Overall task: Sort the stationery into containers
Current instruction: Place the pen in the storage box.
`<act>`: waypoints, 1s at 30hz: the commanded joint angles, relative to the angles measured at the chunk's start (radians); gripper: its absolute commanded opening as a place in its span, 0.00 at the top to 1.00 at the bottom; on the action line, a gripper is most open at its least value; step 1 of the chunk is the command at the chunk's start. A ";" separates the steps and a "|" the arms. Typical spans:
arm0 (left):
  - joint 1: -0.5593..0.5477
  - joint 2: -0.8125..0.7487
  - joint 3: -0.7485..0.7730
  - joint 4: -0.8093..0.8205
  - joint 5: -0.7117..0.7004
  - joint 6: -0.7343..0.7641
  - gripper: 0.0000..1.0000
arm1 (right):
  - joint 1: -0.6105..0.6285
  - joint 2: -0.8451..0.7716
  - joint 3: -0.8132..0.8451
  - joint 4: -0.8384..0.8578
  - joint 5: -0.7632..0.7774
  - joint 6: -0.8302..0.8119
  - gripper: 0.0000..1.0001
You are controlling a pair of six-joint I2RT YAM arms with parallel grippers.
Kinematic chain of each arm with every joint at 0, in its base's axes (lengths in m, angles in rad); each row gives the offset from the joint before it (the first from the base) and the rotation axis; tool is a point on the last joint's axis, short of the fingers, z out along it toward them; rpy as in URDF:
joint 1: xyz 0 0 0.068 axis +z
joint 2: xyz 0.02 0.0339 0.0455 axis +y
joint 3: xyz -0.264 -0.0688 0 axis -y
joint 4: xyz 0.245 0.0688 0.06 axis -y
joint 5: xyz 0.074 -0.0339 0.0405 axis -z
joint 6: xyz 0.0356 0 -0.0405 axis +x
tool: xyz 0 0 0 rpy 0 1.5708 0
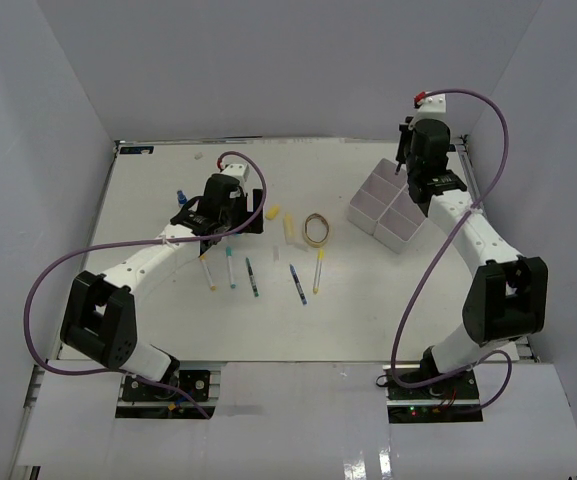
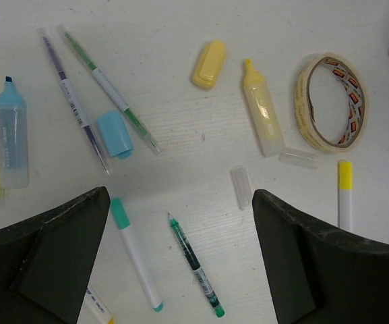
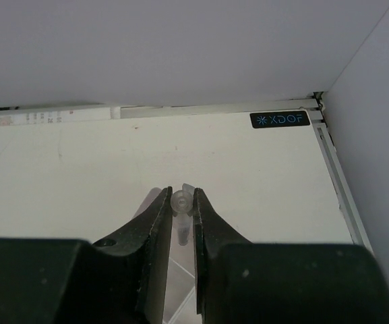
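Note:
My left gripper (image 2: 181, 202) hangs open over the table with nothing between its fingers. Under it lie a green pen (image 2: 195, 264) and a teal-capped white marker (image 2: 135, 253). Further off are a yellow highlighter (image 2: 261, 108), its yellow cap (image 2: 209, 64), a tan tape ring (image 2: 332, 102), a blue highlighter (image 2: 11, 135) and a blue cap (image 2: 115, 133). My right gripper (image 3: 179, 197) is shut on a thin clear-ended pen (image 3: 183, 201) that points down over the white divided tray (image 1: 363, 213). In the top view the left gripper (image 1: 220, 228) sits just beyond the pens.
Two clear caps (image 2: 241, 186) lie near the left gripper's right finger. A yellow-capped pen (image 2: 344, 196) lies to the right, purple and green pens (image 2: 73, 101) to the upper left. White walls enclose the table; the tray stands near the right wall.

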 commanded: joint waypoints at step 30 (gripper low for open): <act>0.023 -0.062 0.058 -0.095 -0.004 -0.105 0.02 | -0.007 -0.052 -0.014 0.010 -0.119 -0.002 0.28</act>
